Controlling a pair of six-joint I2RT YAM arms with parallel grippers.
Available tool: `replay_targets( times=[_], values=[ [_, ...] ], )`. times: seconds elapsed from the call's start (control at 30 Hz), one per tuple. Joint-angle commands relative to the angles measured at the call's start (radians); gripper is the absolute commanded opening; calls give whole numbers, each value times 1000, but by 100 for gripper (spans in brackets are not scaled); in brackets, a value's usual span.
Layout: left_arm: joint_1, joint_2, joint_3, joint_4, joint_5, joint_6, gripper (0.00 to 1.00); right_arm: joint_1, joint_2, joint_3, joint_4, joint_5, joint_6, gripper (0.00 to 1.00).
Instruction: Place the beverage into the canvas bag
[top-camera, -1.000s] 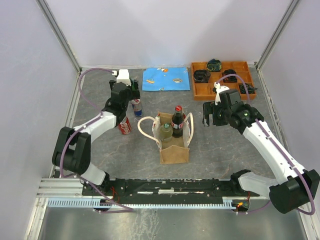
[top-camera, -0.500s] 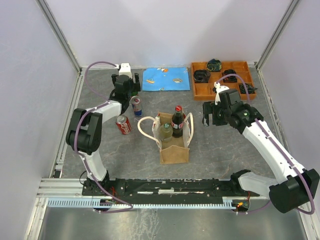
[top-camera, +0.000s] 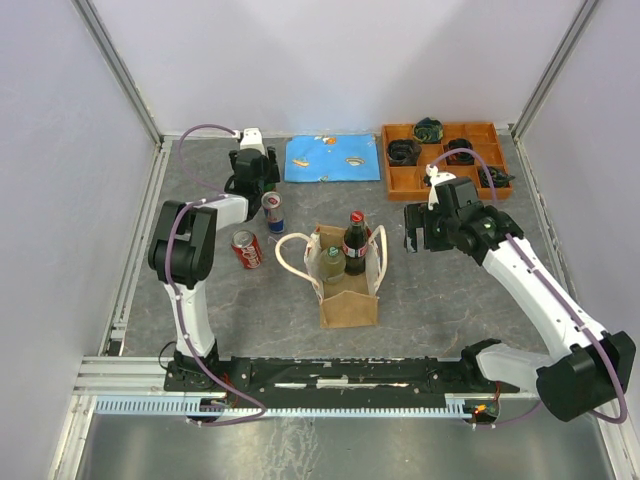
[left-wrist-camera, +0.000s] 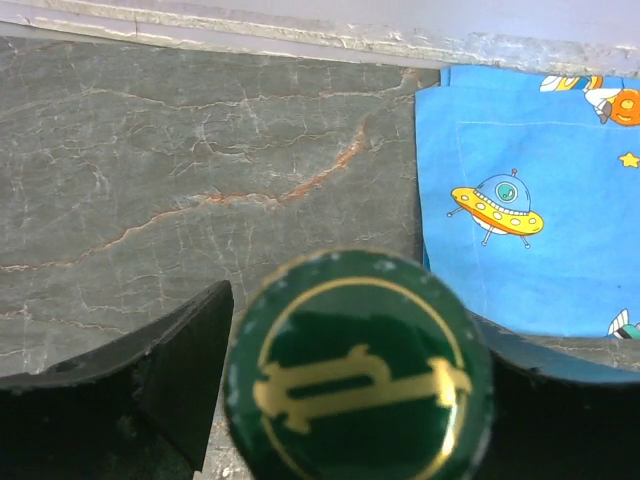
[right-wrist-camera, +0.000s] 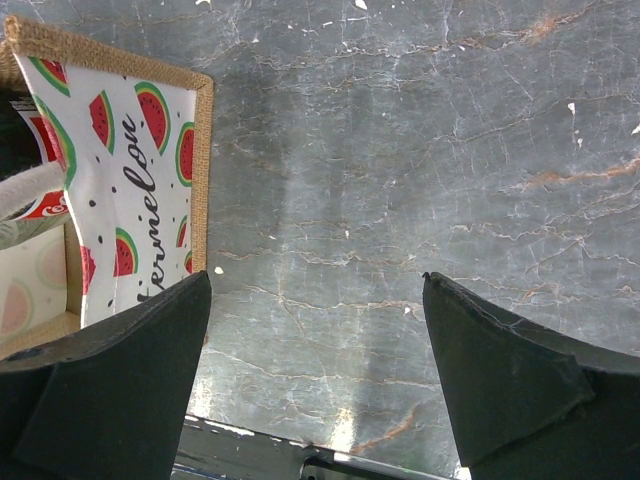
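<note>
The tan canvas bag (top-camera: 348, 300) stands open at mid-table with cream handles. A cola bottle (top-camera: 354, 238) and a green-capped bottle (top-camera: 331, 263) stand inside it. My left gripper (top-camera: 256, 180) is at the back left with its jaws wide apart on either side of a green bottle. The bottle's green and gold cap (left-wrist-camera: 358, 385) fills the space in the left gripper (left-wrist-camera: 355, 330) in the wrist view. My right gripper (top-camera: 418, 236) is open and empty to the right of the bag. Its wrist view shows the right gripper (right-wrist-camera: 315, 300) over bare table, with the bag's watermelon lining (right-wrist-camera: 130, 180) at left.
A blue and silver can (top-camera: 272, 211) stands just in front of my left gripper. A red cola can (top-camera: 246, 249) stands upright left of the bag. A blue printed cloth (top-camera: 333, 158) lies at the back. An orange compartment tray (top-camera: 396, 181) sits at the back right.
My left arm has lowered its gripper around the green bottle. The right arm has barely moved.
</note>
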Motion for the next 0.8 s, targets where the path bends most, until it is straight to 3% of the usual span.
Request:
replay_targets(
  times=[0.0,0.1,0.17,0.23,0.77],
  values=[
    [5,16,46,80,6,-31,69,3,11,27,16,13,-7,94],
    [7,22,50,95,10,-26,43,2,18,29,19,11,-4,94],
    [6,21,51,99,15,-20,19,1,21,29,23,9,-4,94],
    [7,18,54,96,25,-17,4,3,26,31,24,7,-2,94],
    [14,-190,142,-37,135,29,3,2,35,28,45,-17,-4,94]
  ],
)
